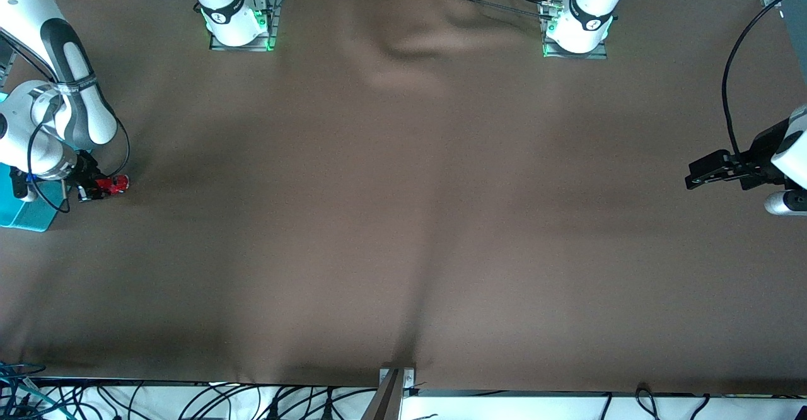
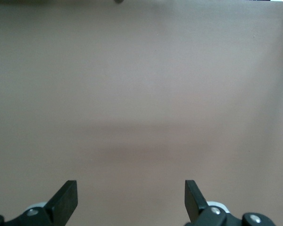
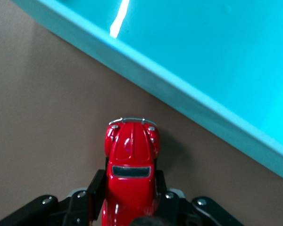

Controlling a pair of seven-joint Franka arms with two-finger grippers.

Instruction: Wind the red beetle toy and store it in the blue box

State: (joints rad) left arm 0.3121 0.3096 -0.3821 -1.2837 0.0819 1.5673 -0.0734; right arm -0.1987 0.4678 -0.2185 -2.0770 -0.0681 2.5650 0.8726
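The red beetle toy (image 1: 113, 184) (image 3: 131, 169) sits low over the brown cloth at the right arm's end of the table, beside the blue box (image 1: 24, 213) (image 3: 188, 61). My right gripper (image 1: 94, 188) (image 3: 130, 188) is shut on the car, one finger pressed against each side of its body. The box's open cyan inside fills much of the right wrist view; in the front view the right arm hides most of it. My left gripper (image 1: 693, 179) (image 2: 131, 200) waits open and empty over bare cloth at the left arm's end of the table.
A brown cloth (image 1: 403, 205) covers the whole table, with wrinkles near the arms' bases. A metal bracket (image 1: 397, 379) sits at the table's edge nearest the front camera, with cables hanging below it.
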